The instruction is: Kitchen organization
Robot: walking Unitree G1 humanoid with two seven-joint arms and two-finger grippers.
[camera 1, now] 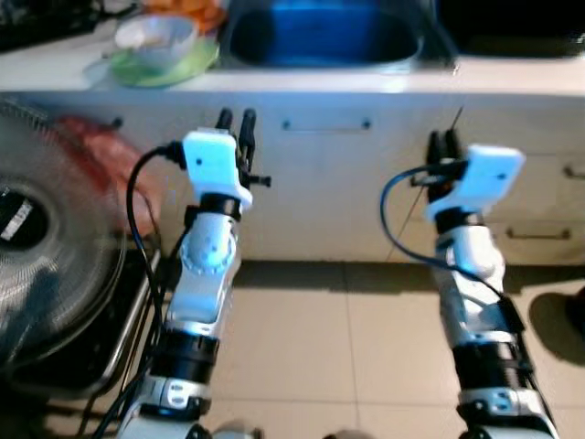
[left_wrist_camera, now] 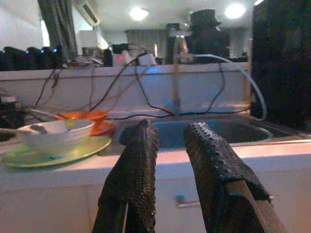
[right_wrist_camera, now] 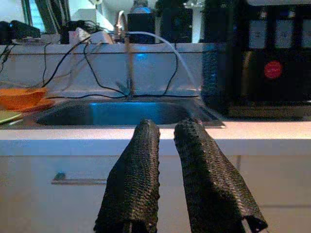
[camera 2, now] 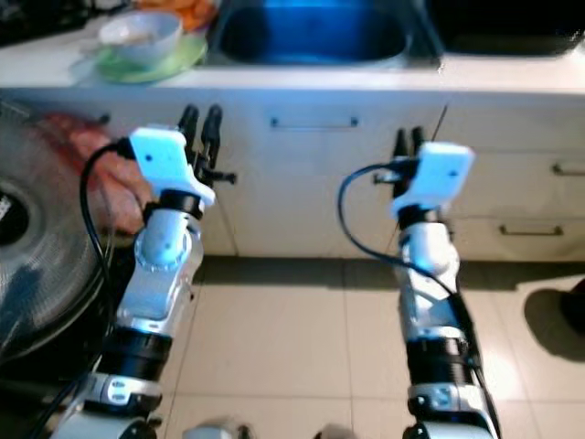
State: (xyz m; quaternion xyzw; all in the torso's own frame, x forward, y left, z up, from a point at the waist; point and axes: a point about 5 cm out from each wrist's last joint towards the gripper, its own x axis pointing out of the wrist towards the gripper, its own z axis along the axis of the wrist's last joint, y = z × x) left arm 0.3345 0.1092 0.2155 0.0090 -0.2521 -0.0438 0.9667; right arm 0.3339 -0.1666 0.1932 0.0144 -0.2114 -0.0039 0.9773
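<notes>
White cabinet fronts (camera 1: 366, 183) ran under the counter (camera 1: 274, 80), and the robot stood squarely before them with both arms raised, as if lining itself up before committing to anything. The left gripper (camera 1: 236, 119) hung just below the counter edge, beneath the gap between the dishes and the sink; its two black fingers stood a narrow gap apart and held nothing. The right gripper (camera 1: 442, 144) sat a little lower, in front of the cabinet face under the sink's right end, fingers likewise slightly parted and empty. To my eye that matched posture was a ready stance: fingers pointed up at the worktop so each wrist camera could look over the edge.

What it would tidy sat up on the counter, well to the left. A pale bowl (camera 1: 155, 38) rested on a green plate (camera 1: 178, 66), something like a spoon lying in it, though I could not be sure. Just behind was an orange dish (left_wrist_camera: 87, 117). The steel sink (camera 1: 320, 37) beside them looked bare, blue-lit inside, so I judged the dishes were waiting there to go in.

A big fan (camera 1: 46, 247) stood on the floor close by the left arm, a thing to keep clear of.
</notes>
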